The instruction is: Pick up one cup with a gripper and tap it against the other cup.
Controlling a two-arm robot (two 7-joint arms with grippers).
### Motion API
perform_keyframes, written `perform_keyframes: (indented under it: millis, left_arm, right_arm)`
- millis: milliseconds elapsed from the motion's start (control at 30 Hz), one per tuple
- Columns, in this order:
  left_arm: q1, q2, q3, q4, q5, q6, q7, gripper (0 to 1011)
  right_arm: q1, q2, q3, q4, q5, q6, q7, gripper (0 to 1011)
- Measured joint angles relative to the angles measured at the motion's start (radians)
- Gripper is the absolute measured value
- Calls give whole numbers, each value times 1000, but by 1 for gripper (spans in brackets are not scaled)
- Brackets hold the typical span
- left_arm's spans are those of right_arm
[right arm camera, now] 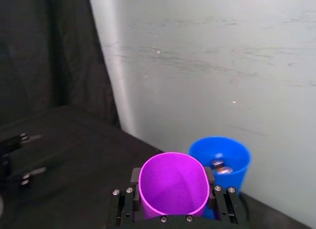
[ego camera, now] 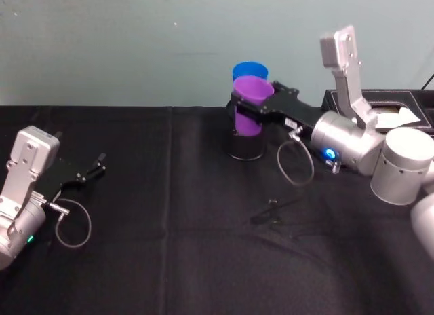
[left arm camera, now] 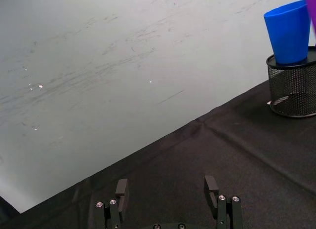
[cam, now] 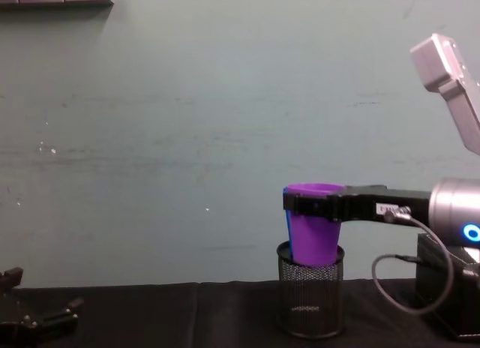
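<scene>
The black flat-jawed right gripper (right arm camera: pixel 173 199) clamps the tapered purple plastic tumbler (ego camera: pixel 251 105) between its fingers, its base in the air in front of the black mesh pen holder (cam: pixel 310 300). Just beyond the fingertips, the bright-blue plastic tumbler (right arm camera: pixel 220 162) stands on that holder. The left gripper (left arm camera: pixel 168 189) rests open, well apart.

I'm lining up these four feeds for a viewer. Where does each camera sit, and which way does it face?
Head: high on the robot, looking down at the black table; both arms show, the right gripper around the purple cup.
Chest: low, looking across at the wall; right gripper, purple cup and mesh holder side-on.
Left wrist: on the idle left arm, over the left gripper, open, toward the blue cup.
Right wrist: behind the right gripper, into the purple cup.
All four share the purple cup.
</scene>
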Motion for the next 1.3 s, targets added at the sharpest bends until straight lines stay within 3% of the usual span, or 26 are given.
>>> perform_keyframes:
  millis: [300, 600, 933, 1300]
  left_arm:
    - [0, 0, 0, 0, 0, 0, 0, 1000]
    - [0, 0, 0, 0, 0, 0, 0, 1000]
    - [0, 0, 0, 0, 0, 0, 0, 1000]
    - [0, 0, 0, 0, 0, 0, 0, 1000]
  right_arm:
    - [-158, 78, -3, -207, 0, -23, -12, 726]
    - [-299, 137, -4, -310, -45, -103, -32, 726]
    - [-364, 119, 5, -264, -85, -202, -36, 726]
    - [-353, 68, 7, -158, -129, -272, -30, 726]
